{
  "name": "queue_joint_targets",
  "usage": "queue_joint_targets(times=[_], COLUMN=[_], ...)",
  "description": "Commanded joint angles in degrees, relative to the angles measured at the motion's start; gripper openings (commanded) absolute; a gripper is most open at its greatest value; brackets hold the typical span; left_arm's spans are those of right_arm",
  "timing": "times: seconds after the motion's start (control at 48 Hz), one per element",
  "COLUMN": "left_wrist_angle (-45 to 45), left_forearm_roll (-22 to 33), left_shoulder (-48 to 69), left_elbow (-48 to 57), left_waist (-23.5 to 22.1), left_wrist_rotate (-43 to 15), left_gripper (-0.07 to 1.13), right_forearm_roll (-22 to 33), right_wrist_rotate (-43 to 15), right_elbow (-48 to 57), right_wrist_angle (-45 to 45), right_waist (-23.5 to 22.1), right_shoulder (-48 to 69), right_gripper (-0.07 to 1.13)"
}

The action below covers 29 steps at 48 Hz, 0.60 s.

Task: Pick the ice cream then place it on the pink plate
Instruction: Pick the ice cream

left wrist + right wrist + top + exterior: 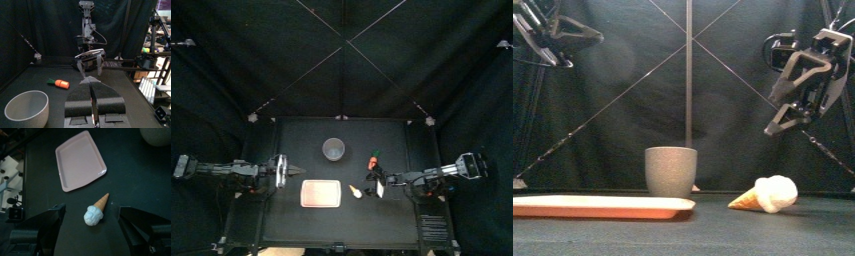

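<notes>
The ice cream (767, 194), a white scoop on an orange cone, lies on its side on the table right of the pink plate (600, 206). In the top view the ice cream (357, 190) is just off the plate's (319, 194) right edge. My right gripper (92, 211) hangs open above the ice cream (95, 212), its jaws spread wide on either side and clear of it. The front view shows this gripper (776, 125) well above the table. My left gripper (92, 83) is shut on nothing and rests at the left (287, 168).
A tall grey cup (334, 149) stands behind the plate near the table's middle. A small toy carrot (374, 160) lies behind the right gripper. The plate (80, 160) has nothing on it.
</notes>
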<state>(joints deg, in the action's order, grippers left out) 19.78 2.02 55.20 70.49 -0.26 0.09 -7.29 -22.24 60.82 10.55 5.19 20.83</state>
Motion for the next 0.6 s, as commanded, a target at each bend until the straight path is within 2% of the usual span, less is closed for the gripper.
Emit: queue_joint_targets(times=[0.021, 0.604], left_wrist_angle=[0.44, 0.53], left_forearm_roll=[-0.09, 0.00], left_shoulder=[-0.18, -0.18], left_elbow=[-0.44, 0.35], left_waist=[-0.18, -0.18], left_wrist_rotate=[0.00, 0.00], left_gripper=[-0.03, -0.03], right_forearm_roll=[-0.44, -5.01], right_wrist_rotate=[-0.18, -0.26], right_elbow=[-2.37, -10.11], right_wrist_angle=[0.62, -1.14], right_waist=[0.88, 3.60], right_shoulder=[-3.96, -21.62], right_gripper=[1.05, 1.04])
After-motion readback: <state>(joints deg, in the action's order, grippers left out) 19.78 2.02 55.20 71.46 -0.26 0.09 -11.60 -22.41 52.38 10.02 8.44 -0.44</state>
